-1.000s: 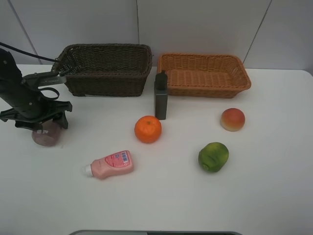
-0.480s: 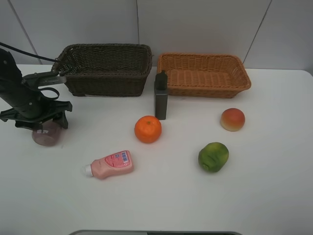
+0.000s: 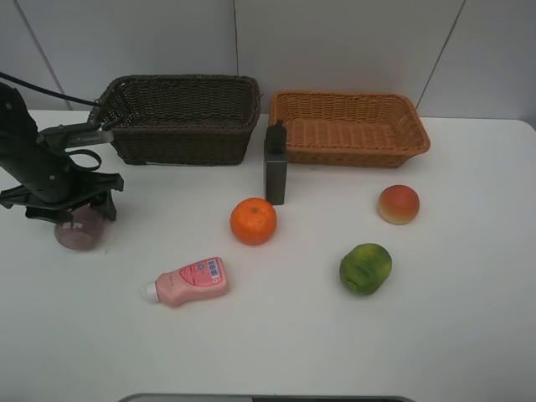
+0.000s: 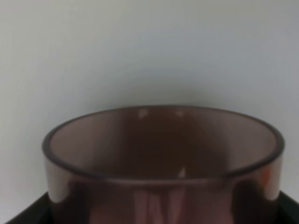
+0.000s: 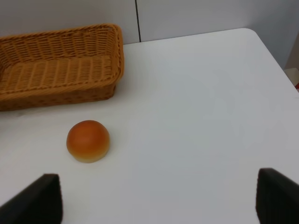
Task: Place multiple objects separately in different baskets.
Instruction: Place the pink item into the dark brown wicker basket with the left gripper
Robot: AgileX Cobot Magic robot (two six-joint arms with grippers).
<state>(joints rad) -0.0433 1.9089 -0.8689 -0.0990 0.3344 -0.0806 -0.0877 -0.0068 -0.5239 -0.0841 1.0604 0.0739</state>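
- While I look down from the high camera, my left gripper straddles the translucent mauve plastic cup, which stands at the left of the white table near the deep dark brown wicker basket.
- Beside that basket sits the shallow orange-tan wicker basket.
- Before the baskets I see the tall dark grey rectangular bottle upright, the orange, the red-yellow peach-like fruit, the green fruit and the pink white-capped squeeze bottle on its side.
- From my left wrist, the cup fills the view between my dark fingers; I cannot tell whether they press on it.
- From my right wrist, my right gripper hangs spread wide, holding nothing, with the peach-like fruit near the orange-tan basket.
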